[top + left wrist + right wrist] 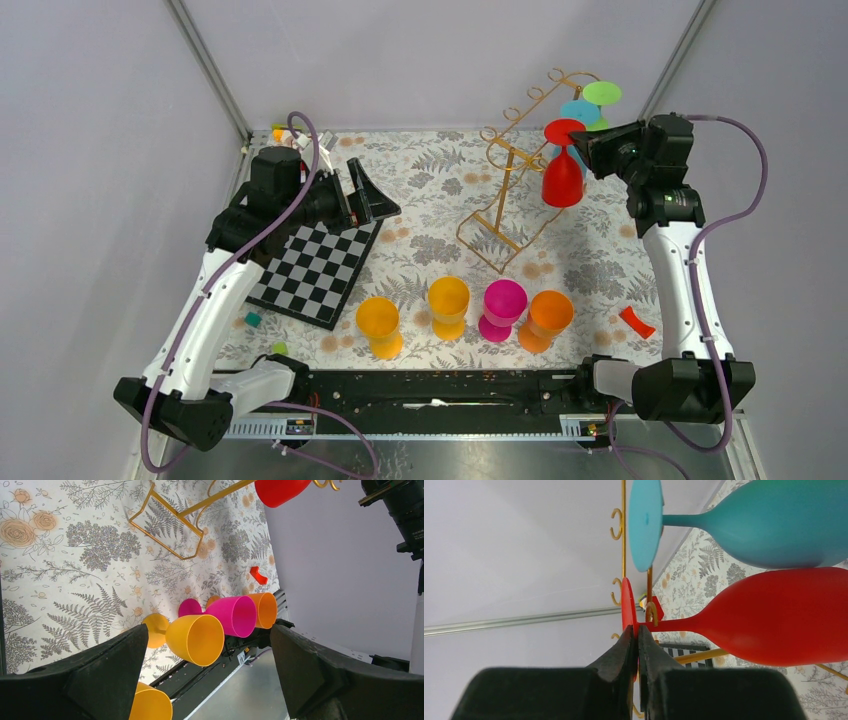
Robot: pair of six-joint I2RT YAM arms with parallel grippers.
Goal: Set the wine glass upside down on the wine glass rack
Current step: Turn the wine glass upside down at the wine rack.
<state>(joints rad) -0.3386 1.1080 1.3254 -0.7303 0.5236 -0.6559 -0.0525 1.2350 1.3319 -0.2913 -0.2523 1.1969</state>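
Bright, even light, soft faint shadows (wrist foregrounds slightly blurred).

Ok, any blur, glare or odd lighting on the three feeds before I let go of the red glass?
Top external: even soft light, no glare, red wine glass sharp. Right wrist: right pincer black with little detail up close, the glass's foot in it crisp. Left wrist: wide-angle stretch at the edges, left pincer a dark silhouette, yellow cup in focus.
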